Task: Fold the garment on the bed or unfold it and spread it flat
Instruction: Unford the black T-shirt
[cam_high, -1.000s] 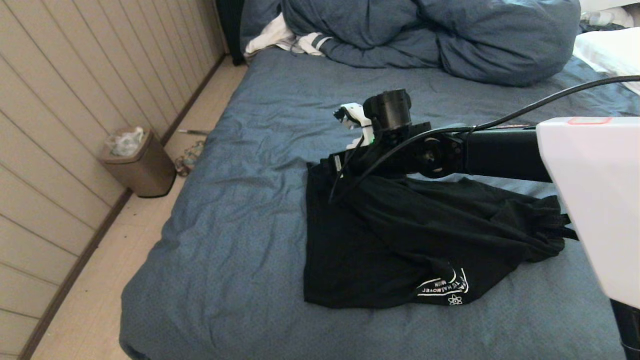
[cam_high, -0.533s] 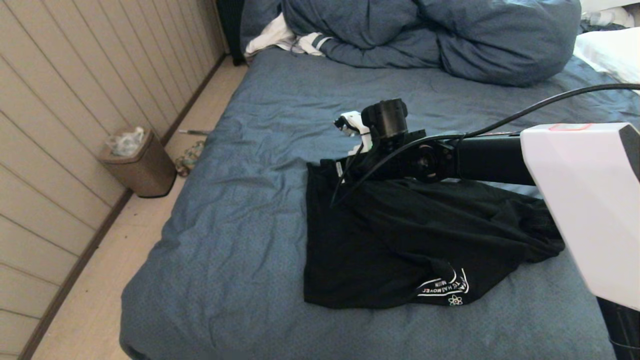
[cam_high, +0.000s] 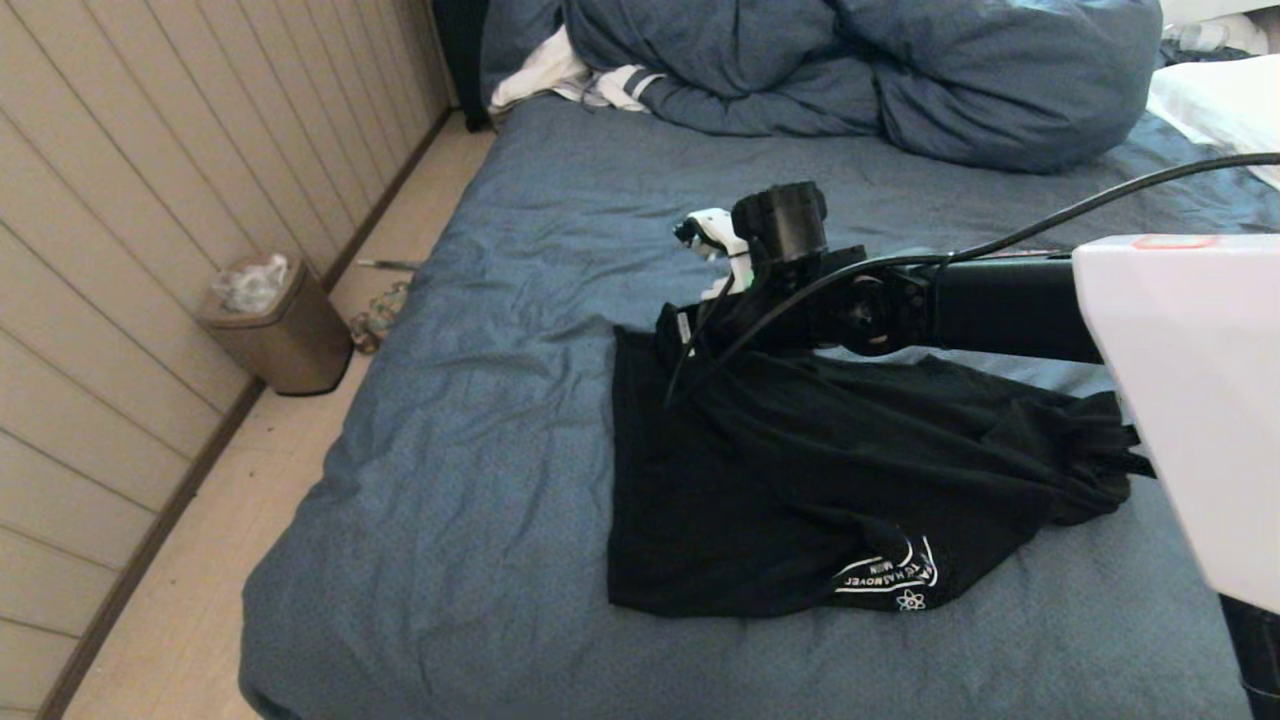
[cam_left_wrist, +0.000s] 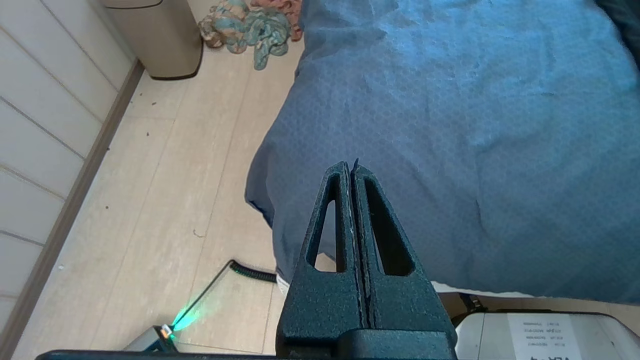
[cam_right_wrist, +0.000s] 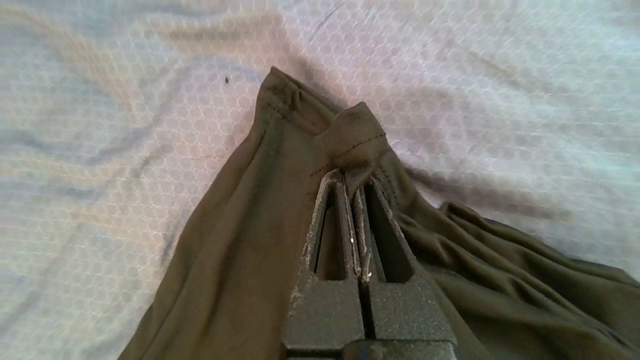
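Shirt (cam_high: 800, 480) crumpled mid-bed (cam_high: 480, 420), white lettering near its near edge, mirrored, not legible. Right gripper (cam_right_wrist: 351, 182) pinched on shirt's far-left hem corner, clear only in right wrist view. Left gripper (cam_left_wrist: 351, 170) closed, empty, over bed's near-left corner.

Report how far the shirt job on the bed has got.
Done: the right gripper has shut on a hemmed corner of the black T-shirt. In hand: that corner pinch. Left: the shirt lies bunched on the bed, neither folded nor flat. The left gripper hangs shut, idle.

The garment (cam_high: 800, 480) lies on the bed (cam_high: 480, 420), duvet (cam_high: 860, 70) behind.
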